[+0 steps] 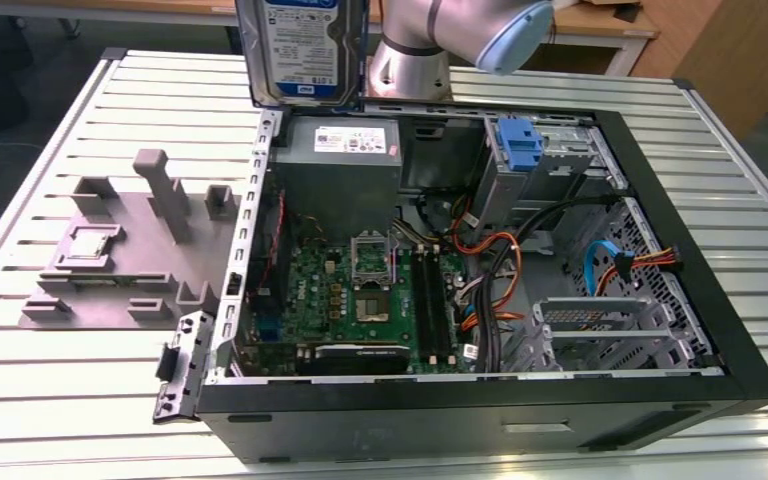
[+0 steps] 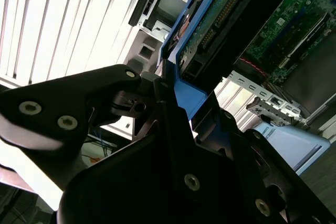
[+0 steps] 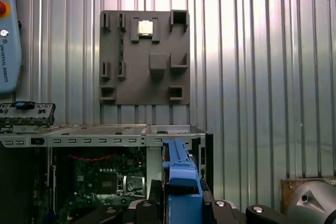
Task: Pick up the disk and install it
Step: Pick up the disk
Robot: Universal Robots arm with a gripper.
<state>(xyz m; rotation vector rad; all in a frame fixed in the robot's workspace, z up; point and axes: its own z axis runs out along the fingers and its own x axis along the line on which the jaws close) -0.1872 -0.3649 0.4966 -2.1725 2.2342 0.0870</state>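
The gripper (image 2: 178,100) is clamped shut on the disk (image 2: 210,30). Its black fingers (image 2: 113,85) press against the blue side rails, and the drive's green circuit-board face shows in the second wrist view. In the first wrist view one blue rail stands on edge between the finger bases.

In the exterior view the disk (image 1: 301,45) hangs upright with its blue-and-white label towards the camera. It is at about 11 o'clock of the open computer case (image 1: 704,330), over the far rim and not in any bay. The silver arm (image 1: 418,60) rises just beside it, at about 12 o'clock of the case.

Directly under the disk, inside the case, sits the grey power-supply box (image 1: 337,150). The green motherboard (image 1: 357,290) lies below that, at about 7 o'clock of the case's middle. A blue bracket (image 1: 523,150) stands at 1 o'clock, beside the metal bay. Orange and black cables (image 1: 491,250) run through the centre, and a grey drive cage (image 1: 598,325) sits at 4 o'clock.

Outside the case, at 9 o'clock, a grey fixture plate (image 1: 157,260) lies flat on the slatted metal table (image 1: 64,380). It carries a small chip (image 1: 91,245) in one of its pockets.
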